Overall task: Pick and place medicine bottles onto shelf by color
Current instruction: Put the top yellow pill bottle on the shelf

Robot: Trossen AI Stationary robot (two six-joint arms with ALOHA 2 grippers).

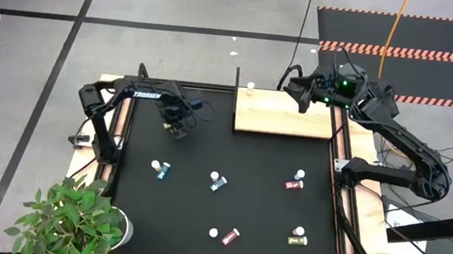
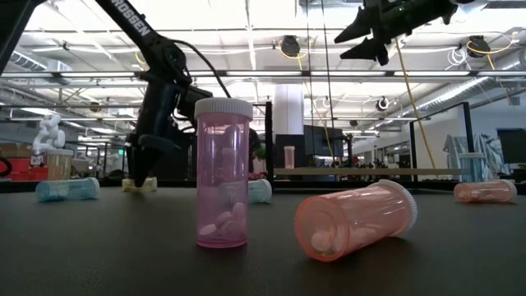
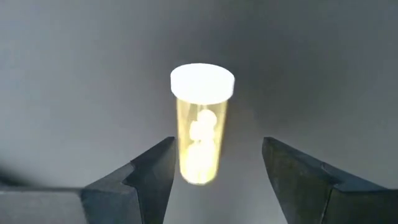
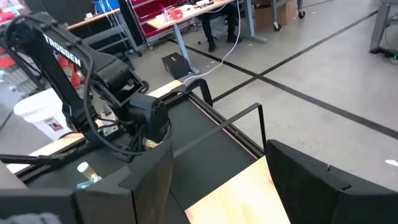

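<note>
**Left gripper straddling the yellow bottle – grip not yet made**

Your left gripper [image 3: 214, 165] is down at the far-left part of the black mat [image 1: 231, 165], fingers [image 3: 146, 171] spread w/ a yellow bottle [image 3: 200, 127] lying between them. The left wrist view shows gaps on both sides, so nothing's pinched yet. Take it across the clear body, mid-length, below the white cap; the cap end looks wider and could slip out. Judging by looks, it's light, rigid plastic w/ a smooth round wall, so it'll likely roll or squirt sideways if the fingers close off-centre. Loose pills inside will shift but shouldn't matter.

Right gripper [image 1: 306, 91] waits high over the shelf's [image 1: 282, 116] right end, fingers spread, holding nothing. One small bottle [image 1: 250, 87] stands at the shelf's far-left corner.

Other bottles are scattered on the mat: blue bottle [image 1: 161, 169], teal bottle [image 1: 217, 180], red bottle [image 1: 294, 182], pink bottle [image 1: 230, 237] and yellow-green bottle [image 1: 298, 236] toward the near edge
</note>
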